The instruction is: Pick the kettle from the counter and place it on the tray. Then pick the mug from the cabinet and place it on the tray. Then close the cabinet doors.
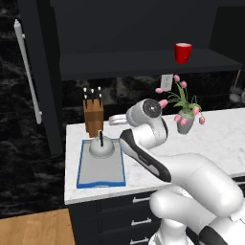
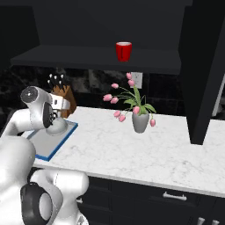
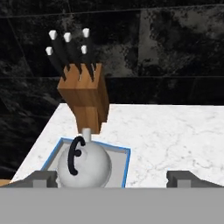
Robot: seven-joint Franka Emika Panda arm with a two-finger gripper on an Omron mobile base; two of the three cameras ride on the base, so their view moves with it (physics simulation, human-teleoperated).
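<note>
On the counter point(image 1: 210, 139) — kettle point(image 1: 101, 146) sits on tray point(image 1: 101, 168), claw point(image 3: 112, 178) spread wide.

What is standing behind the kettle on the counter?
Behind the kettle, past the tray rim, stands a wooden knife block with black knives. The kettle's spout slightly overlaps the block's foot.

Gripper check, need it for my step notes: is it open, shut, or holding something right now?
Gripper: open, holding nothing; the kettle sits on the tray ahead of it.
</note>
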